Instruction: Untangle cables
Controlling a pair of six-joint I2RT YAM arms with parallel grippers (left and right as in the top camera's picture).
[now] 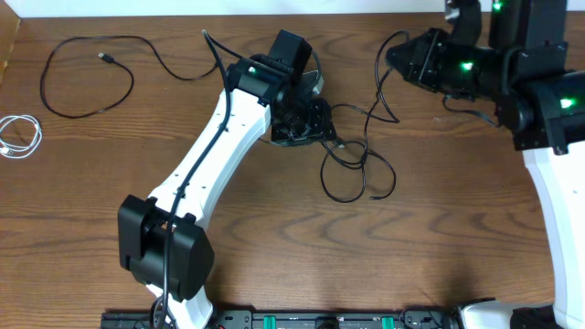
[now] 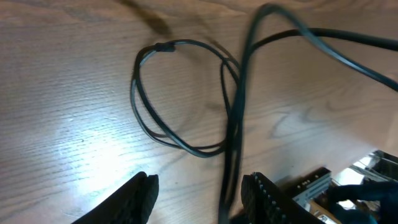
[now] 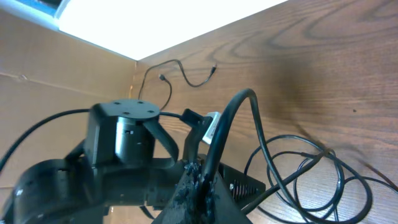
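Black cables (image 1: 87, 78), two; white cable (image 1: 18, 135), one (coiled); right gripper (image 3: 199, 180) tight on black cable (image 3: 249, 93), left gripper (image 2: 199, 183) half-wide.

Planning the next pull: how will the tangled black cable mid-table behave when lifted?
Probably floppy: the black cable lies in loose curving loops, so it should sag and drag. Likely light, being thin. Its crossed strands may snag rather than slide free.

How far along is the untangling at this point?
Done: the white cable lies apart at the left edge, and the first black cable is spread out alone, upper left. In hand: the right tool is shut on the second black cable, and the left tool stands open astride it. Left: its loops cross one another and need laying out.
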